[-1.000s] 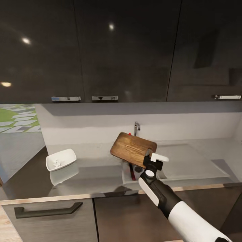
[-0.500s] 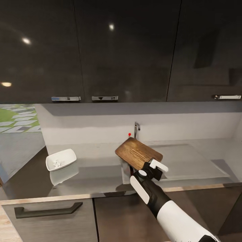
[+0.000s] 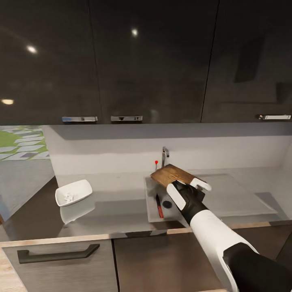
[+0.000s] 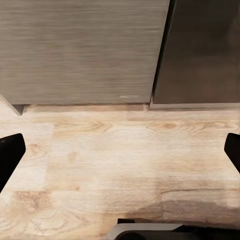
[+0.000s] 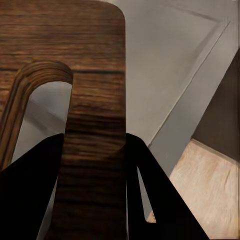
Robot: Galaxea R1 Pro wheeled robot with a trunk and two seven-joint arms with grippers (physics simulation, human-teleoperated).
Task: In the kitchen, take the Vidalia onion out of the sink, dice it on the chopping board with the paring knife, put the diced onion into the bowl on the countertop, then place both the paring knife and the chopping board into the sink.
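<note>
One arm doing the work here: the right gripper [image 3: 194,187] is clamped on the board [image 3: 173,175], fingers either side of the strip of wood next to the oval slot (the right wrist view makes this really clear, with the board [image 5: 95,90] running away from the camera between the two dark fingers [image 5: 30,195]). From the head view the board is held up off the sink [image 3: 152,211], tilted, stretching away from the gripper toward the tap [image 3: 164,155] and its red knob [image 3: 156,162].

Just below and a bit left of the gripper, down in the basin, the knife [image 3: 159,207] lies with its red handle toward the front edge, and right beside it is the dark round drain [image 3: 166,204]. The drainboard [image 3: 235,198] runs off to the gripper's right.

Well off to the gripper's left, the bowl [image 3: 83,187] sits on the countertop [image 3: 113,211] with the diced onion [image 3: 69,197] in it, a little white heap near one side.

Left gripper [image 4: 120,150]: the left wrist view has its two dark fingertips [image 4: 9,150] at opposite edges, spread wide with nothing between them, looking at a pale wood floor [image 4: 125,165] and grey cabinet fronts [image 4: 80,50].
</note>
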